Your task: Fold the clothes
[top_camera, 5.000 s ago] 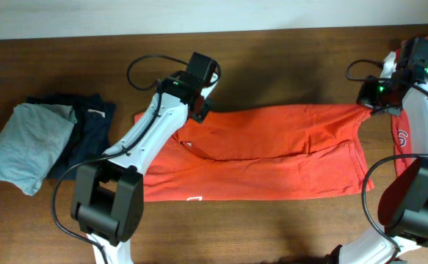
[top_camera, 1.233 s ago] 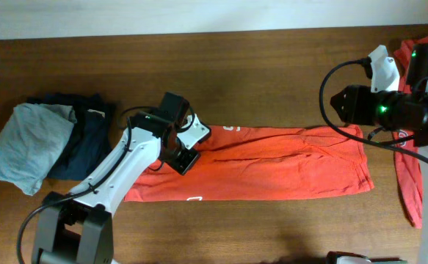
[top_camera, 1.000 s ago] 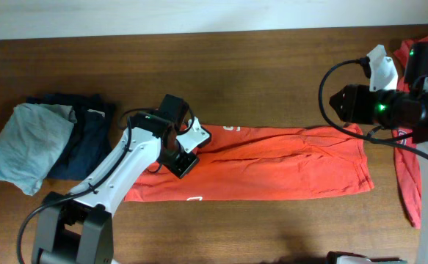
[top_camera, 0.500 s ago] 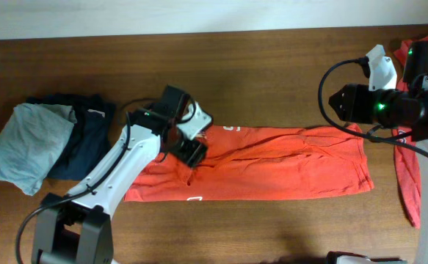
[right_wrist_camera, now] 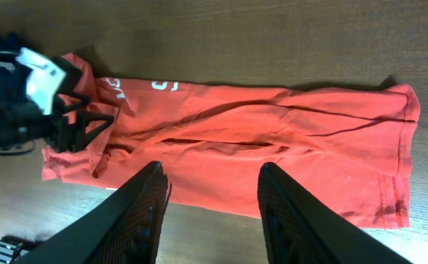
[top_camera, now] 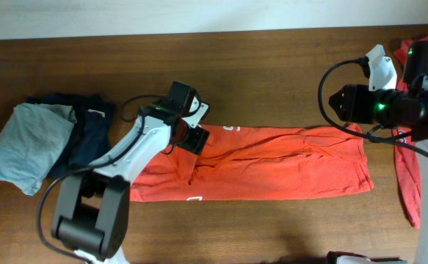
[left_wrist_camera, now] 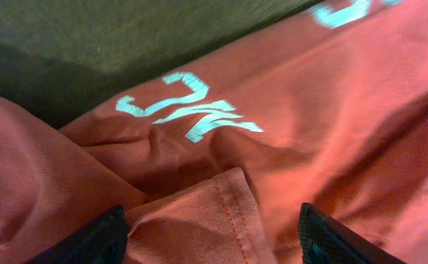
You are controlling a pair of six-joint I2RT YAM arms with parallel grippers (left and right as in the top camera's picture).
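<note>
An orange-red T-shirt [top_camera: 272, 165] lies folded into a long band across the middle of the table. Its white print [left_wrist_camera: 188, 110] shows close up in the left wrist view. My left gripper [top_camera: 194, 139] hovers low over the shirt's left end. It is open, and a loose hem fold [left_wrist_camera: 228, 213] lies between the fingers [left_wrist_camera: 107, 238], untouched by either. My right gripper [right_wrist_camera: 214, 213] hangs high above the table's right side, open and empty, with the whole shirt [right_wrist_camera: 272, 139] below it.
A light-grey folded garment [top_camera: 26, 147] rests on a dark navy one [top_camera: 85, 136] at the far left. Another orange-red garment [top_camera: 408, 172] lies at the right edge, partly under my right arm [top_camera: 390, 106].
My left gripper opened, let go of the shirt fold and moved a little toward the near edge. The right arm has risen and opened its gripper.
</note>
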